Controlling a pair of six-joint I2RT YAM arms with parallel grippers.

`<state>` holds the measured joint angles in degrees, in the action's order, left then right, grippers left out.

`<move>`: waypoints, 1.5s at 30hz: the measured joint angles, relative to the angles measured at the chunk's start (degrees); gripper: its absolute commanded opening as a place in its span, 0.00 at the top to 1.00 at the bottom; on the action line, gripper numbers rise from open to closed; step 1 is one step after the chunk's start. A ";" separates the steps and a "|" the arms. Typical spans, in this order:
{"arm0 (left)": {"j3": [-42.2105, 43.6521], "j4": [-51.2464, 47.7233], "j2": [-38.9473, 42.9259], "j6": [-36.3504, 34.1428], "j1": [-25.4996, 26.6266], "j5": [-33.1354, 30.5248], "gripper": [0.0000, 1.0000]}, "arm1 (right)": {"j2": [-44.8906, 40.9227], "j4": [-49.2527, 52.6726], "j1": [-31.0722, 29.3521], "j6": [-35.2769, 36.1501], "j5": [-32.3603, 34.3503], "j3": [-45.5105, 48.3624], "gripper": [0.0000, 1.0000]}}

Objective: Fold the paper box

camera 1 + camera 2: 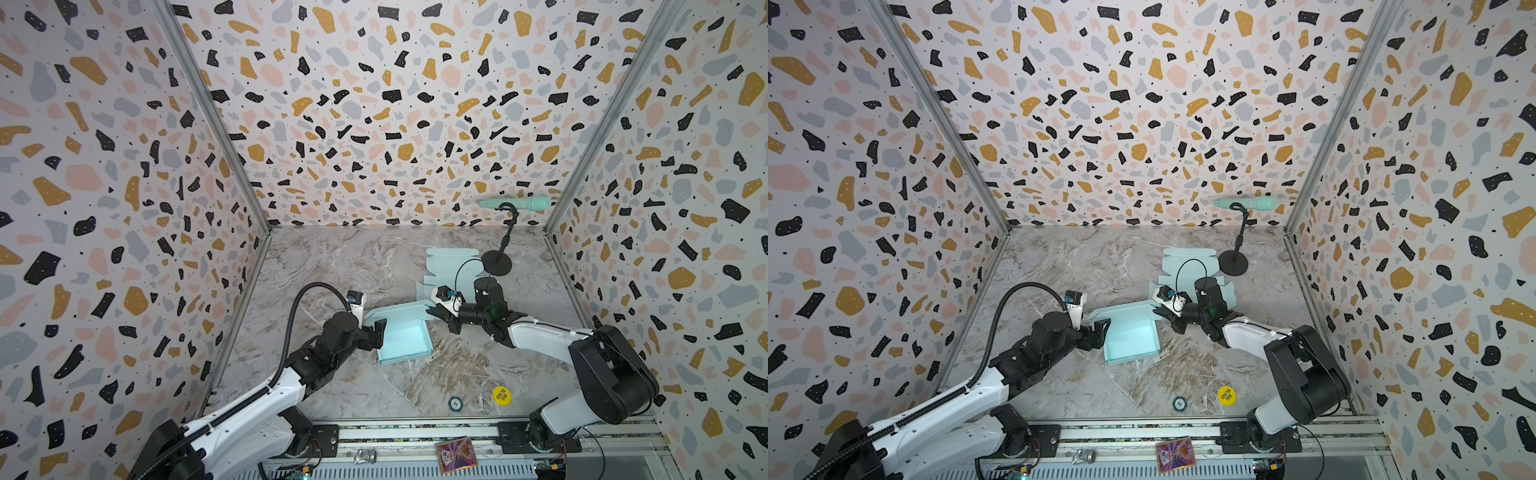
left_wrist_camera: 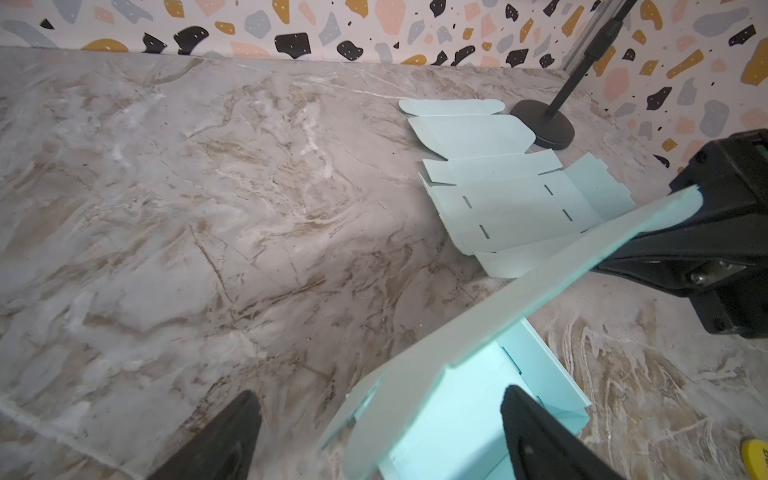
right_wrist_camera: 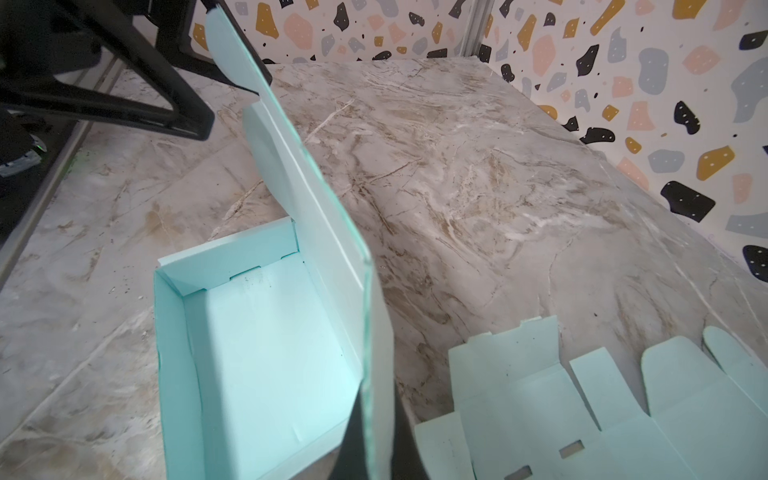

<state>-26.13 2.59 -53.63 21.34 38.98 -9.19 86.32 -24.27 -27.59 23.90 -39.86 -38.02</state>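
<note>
**Item: paper box [image 1: 405, 340], mint, partly folded.** It is placed near the middle of the bench [image 1: 332, 266]. The tray walls are erected and the lid flap [image 3: 316, 208] is raised steeply over the far wall.

**Right end effector [image 3: 368, 440].** It is closed tight on the lid flap's free edge.

**Left end effector [image 1: 379, 332].** It is spread wide at the box's left side, and nothing is gripped.

**Hazards judged:**
- The lid is pinched at one spot only, so a twisted or hurried swing could crease or tear it there.
- The tray is light and held by nothing. It could be dragged or tipped by the lid's pull, and its erected walls sprung loose.
- The lid's rounded side ears could be caught outside the walls rather than tucked inside.
- If the left fingers are closed carelessly, the side wall could be crushed.

**Nearby:**
- A flat unfolded blank [image 1: 451, 270] lies toward the far right corner, just beside the right arm, and could be swept aside.
- A microphone stand [image 1: 496, 262] is set beyond the blank.
</note>
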 measured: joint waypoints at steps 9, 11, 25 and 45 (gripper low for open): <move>1.33 1.95 -1.73 -1.07 0.00 0.79 0.42 | 0.00 0.02 0.11 0.00 0.70 -0.09 0.96; 1.33 2.21 -1.95 -1.16 0.00 0.74 0.50 | 0.00 -0.02 0.17 -0.02 0.90 -0.09 0.96; 1.38 2.08 -2.25 -1.22 -0.11 -1.20 0.86 | -0.02 -0.44 0.26 -0.50 2.43 -0.09 0.96; 1.68 3.89 -3.74 -2.01 -0.15 -0.68 0.97 | -0.02 -0.92 -1.86 -1.88 5.22 -0.13 0.96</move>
<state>-24.45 6.48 -57.36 19.33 38.83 -9.87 86.30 -25.19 -29.45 22.02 -34.63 -38.15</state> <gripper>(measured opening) 0.057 0.055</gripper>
